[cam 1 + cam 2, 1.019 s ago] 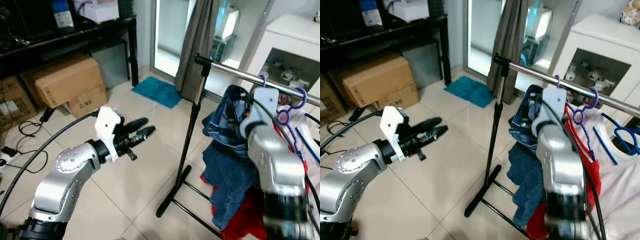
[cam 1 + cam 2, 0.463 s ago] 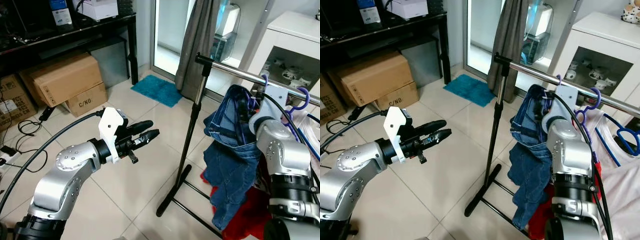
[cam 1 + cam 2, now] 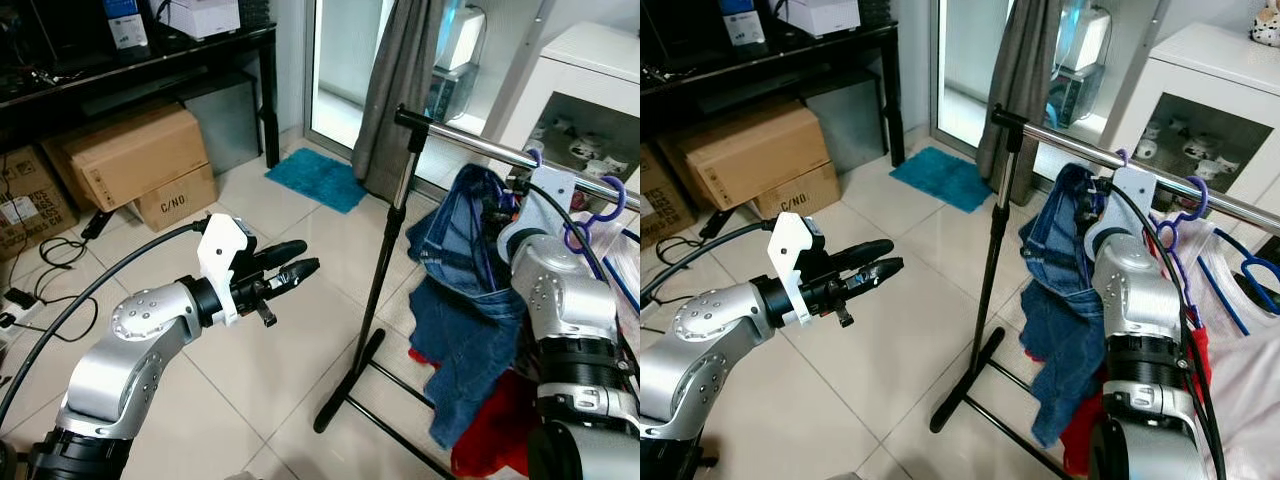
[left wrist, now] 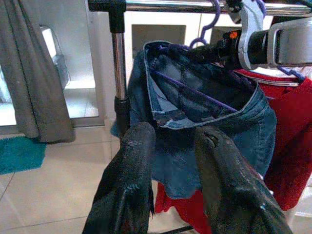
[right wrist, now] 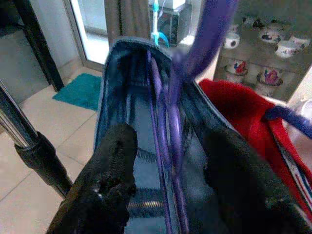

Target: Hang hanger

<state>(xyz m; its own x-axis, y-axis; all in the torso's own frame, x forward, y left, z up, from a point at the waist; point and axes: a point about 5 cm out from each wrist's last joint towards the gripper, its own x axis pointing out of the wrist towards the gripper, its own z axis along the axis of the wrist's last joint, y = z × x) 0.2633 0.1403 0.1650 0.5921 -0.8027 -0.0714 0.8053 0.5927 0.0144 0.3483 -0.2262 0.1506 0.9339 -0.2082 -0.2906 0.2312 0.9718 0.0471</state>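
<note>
Jeans on purple hanger — right end effector fingers spread astride it.

A metal clothes rail on a black upright post is carrying the hanging clothes: blue jeans on a purple hanger are draping from it near the post, with a red garment hanging just beside them. The post's black base bars are resting on the tiled floor. Also sitting on the floor are two cardboard boxes under a black shelf, a teal mat by the doorway, and loose black cables.
</note>
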